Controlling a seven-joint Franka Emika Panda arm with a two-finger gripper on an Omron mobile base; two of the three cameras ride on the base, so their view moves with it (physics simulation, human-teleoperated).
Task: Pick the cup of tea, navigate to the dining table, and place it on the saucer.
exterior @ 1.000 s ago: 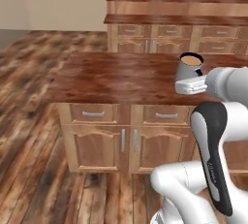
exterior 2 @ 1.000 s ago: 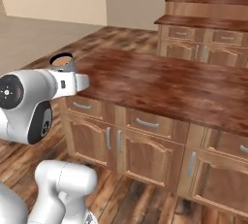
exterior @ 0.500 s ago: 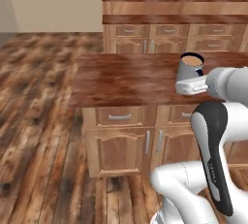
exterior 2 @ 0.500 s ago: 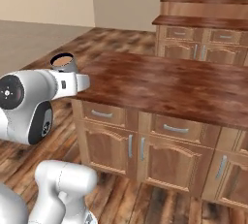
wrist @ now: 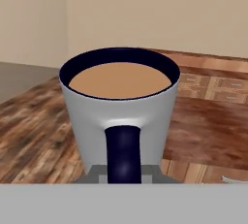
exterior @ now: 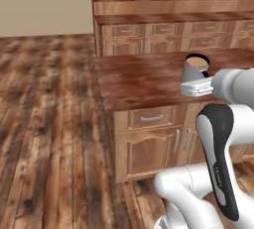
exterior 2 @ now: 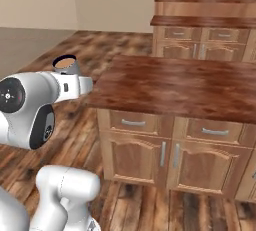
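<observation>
I hold the cup [wrist: 121, 111] upright in my gripper [exterior: 194, 88], jaws clamped on its dark handle [wrist: 123, 154], which faces my hand camera. The grey cup is filled near its dark rim with light-brown tea [wrist: 120, 79], the surface level.

From the left base camera, the cup [exterior: 195, 69] rides off the end of my white arm [exterior: 233, 88], in front of the wooden island [exterior: 144, 82] with its reddish-brown top; whether it hangs above that top or short of it I cannot tell from this angle. From the right base camera, the cup [exterior 2: 66, 65] sits on my hand [exterior 2: 75, 85] to the left of the island [exterior 2: 180, 87], clear of its near corner and over the plank floor [exterior 2: 75, 50].

The island's front shows drawers [exterior 2: 132, 123] over cabinet doors [exterior 2: 135, 157]. Behind it stands a taller wooden cabinet run [exterior: 168, 25] with drawers, against a beige wall [exterior: 44, 5].
</observation>
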